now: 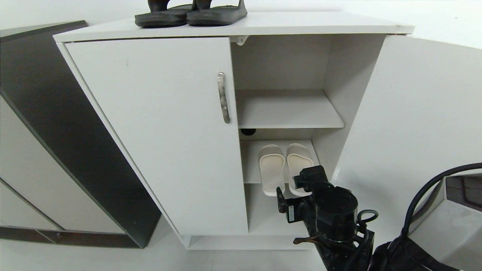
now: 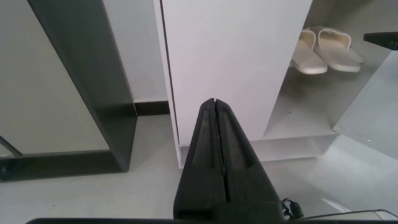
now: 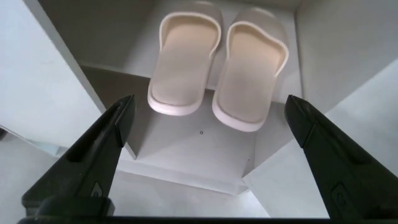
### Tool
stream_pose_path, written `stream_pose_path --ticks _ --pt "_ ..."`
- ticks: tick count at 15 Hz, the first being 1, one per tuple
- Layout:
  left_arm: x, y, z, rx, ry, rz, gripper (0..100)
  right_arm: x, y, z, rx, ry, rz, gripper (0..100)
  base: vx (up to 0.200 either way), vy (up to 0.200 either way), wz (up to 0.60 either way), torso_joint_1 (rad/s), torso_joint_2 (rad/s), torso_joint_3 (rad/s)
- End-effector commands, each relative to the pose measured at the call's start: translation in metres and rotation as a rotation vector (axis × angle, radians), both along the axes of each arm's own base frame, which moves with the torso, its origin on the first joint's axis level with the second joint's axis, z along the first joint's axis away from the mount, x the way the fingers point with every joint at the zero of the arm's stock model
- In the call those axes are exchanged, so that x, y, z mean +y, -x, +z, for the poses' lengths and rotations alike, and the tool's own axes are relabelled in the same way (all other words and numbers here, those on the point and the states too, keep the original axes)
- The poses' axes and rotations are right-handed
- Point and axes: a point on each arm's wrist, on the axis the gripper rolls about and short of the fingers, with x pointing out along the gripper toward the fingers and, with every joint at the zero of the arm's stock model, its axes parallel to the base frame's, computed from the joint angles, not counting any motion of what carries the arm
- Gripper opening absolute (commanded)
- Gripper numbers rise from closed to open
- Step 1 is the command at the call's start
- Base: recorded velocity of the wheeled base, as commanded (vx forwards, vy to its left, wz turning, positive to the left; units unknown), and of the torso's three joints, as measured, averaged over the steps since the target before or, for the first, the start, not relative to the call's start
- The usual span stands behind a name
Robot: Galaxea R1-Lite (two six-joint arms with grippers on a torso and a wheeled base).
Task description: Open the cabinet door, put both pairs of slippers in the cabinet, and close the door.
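A pair of cream-white foam slippers (image 1: 272, 169) lies side by side on the lower shelf (image 1: 250, 165) of the white two-door cabinet (image 1: 301, 23), in the right-hand compartment. The toes point inward, and the heels seem to stick out past the shelf's front edge. The right tool (image 3: 208, 109) hangs just in front of those heels, its fingers wide apart and gripping nothing. The left tool (image 2: 214, 106) is low near the floor, in front of the closed left door (image 1: 150, 131), with its fingers pressed together and empty. The open right door (image 1: 414, 113) is swung well out. A pair of black rubber slippers (image 1: 190, 15) sits on the cabinet top, at its front edge above the closed door.

So one pair looks stowed, while the black pair and the door closing remain.

Risks, as I judge them:
- Protruding heels could stop the door from closing, or be dragged off the shelf if the right tool snags them.
- At the top's front edge, a clumsy reach could knock the black pair to the floor.
- A pinch may catch only one of the two slippers.
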Motion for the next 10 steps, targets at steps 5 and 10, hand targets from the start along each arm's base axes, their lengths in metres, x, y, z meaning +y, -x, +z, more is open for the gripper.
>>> stream_pose_path --ticks 5,10 --pt "0.000 0.000 0.000 0.001 0.000 0.001 0 -0.007 0.007 -0.003 0.003 0.013 0.018 100 0.000 0.000 0.00 0.001 0.00 0.195" --pt "0.000 0.000 0.000 0.001 0.000 0.001 0 -0.015 0.016 -0.001 0.009 0.000 0.120 100 0.000 0.000 0.00 0.000 0.00 0.068"
